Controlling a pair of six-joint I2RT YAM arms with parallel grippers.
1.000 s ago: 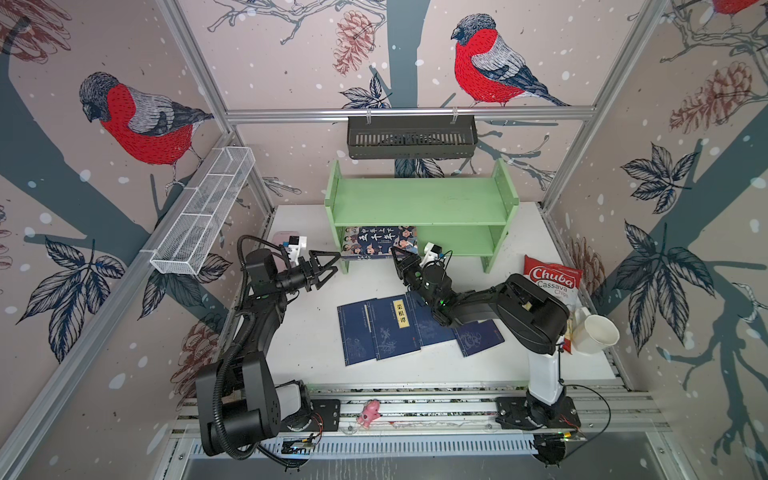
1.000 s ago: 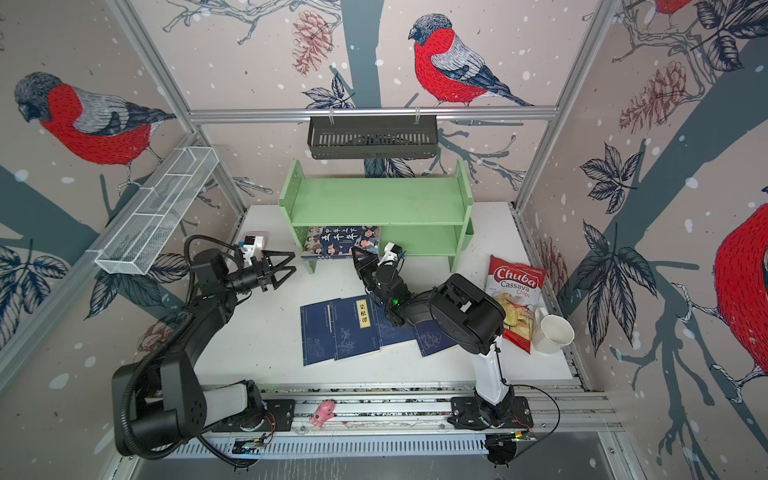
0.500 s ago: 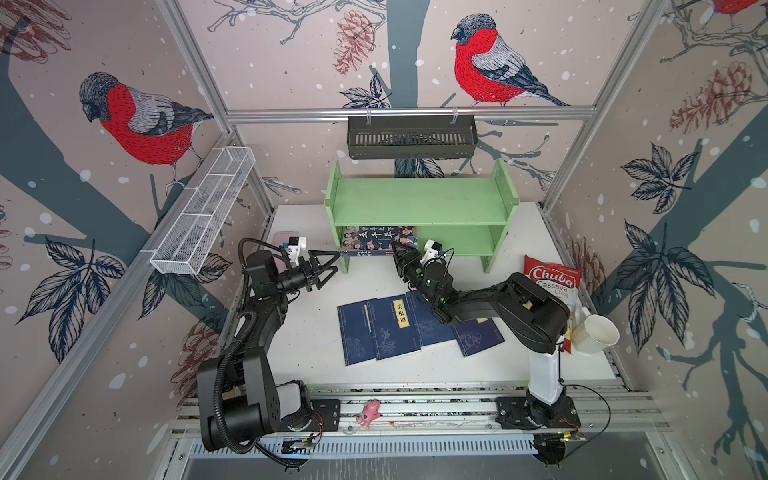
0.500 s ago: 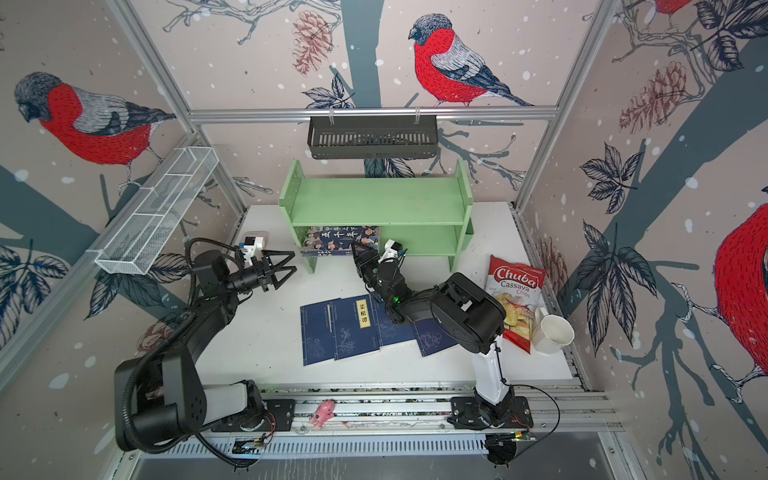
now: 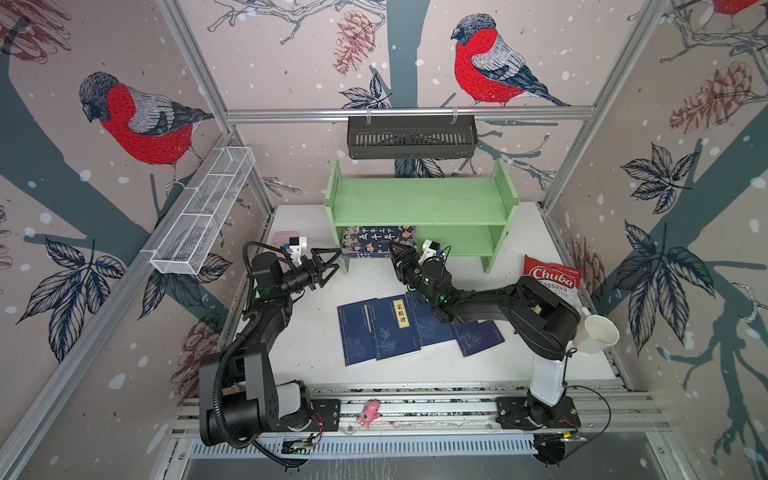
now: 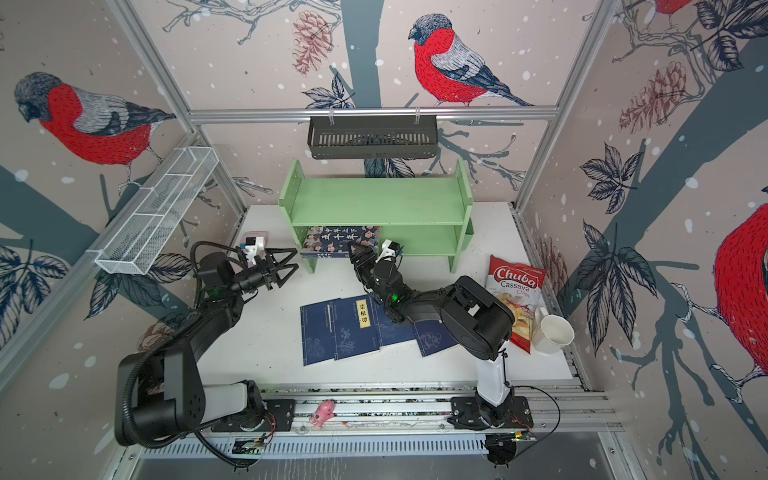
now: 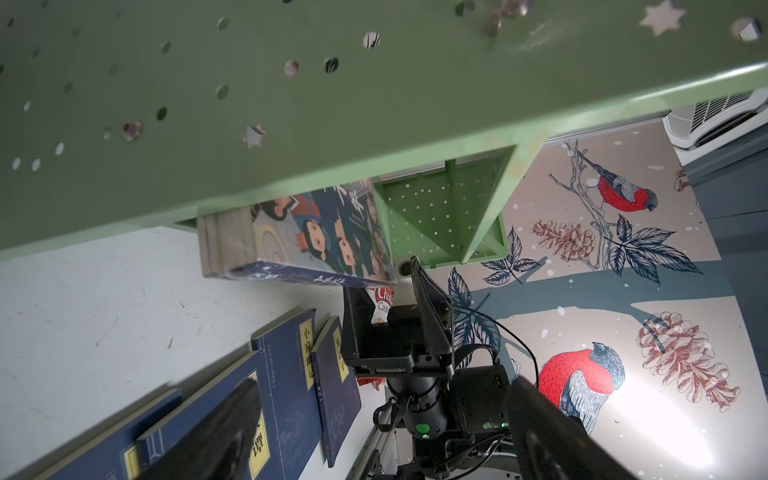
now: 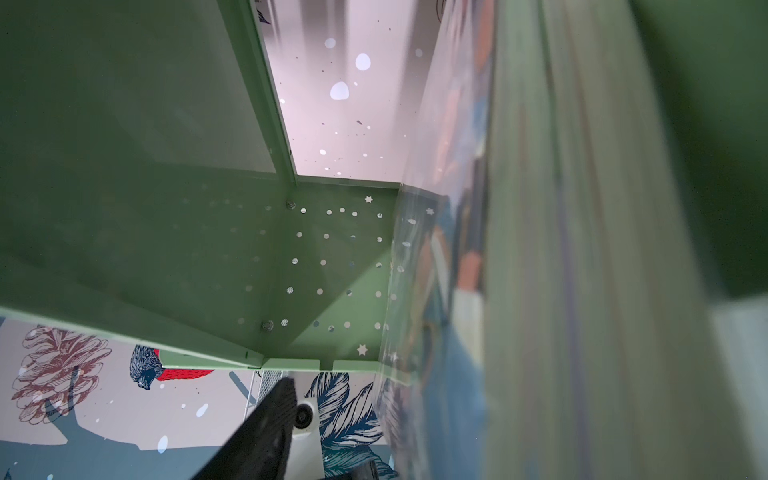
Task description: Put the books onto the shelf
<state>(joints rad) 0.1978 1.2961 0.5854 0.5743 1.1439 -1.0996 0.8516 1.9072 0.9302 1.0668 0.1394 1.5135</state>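
The light green shelf (image 5: 419,203) (image 6: 374,199) stands at the back of the table. A colourful cartoon book (image 5: 374,241) (image 6: 338,239) (image 7: 328,232) lies flat on its lower tier at the left, with its front edge sticking out. My right gripper (image 5: 402,252) (image 6: 360,251) (image 7: 380,286) is at that book's right front corner, jaws apart, and one finger (image 8: 270,424) stands clear of the cover. Several navy books (image 5: 392,328) (image 6: 353,328) (image 7: 291,374) lie fanned on the table. My left gripper (image 5: 334,262) (image 6: 291,266) hangs open and empty beside the shelf's left leg.
A chips bag (image 5: 552,282) and a white cup (image 5: 598,334) sit at the right edge. A pink case (image 5: 284,237) lies behind my left arm. A black slotted basket (image 5: 411,137) hangs above the shelf. A white mesh tray (image 5: 203,216) hangs on the left wall.
My right gripper's jaws have widened at the colourful book's corner. The book stays on the lower tier. The left arm has moved slightly to the right.
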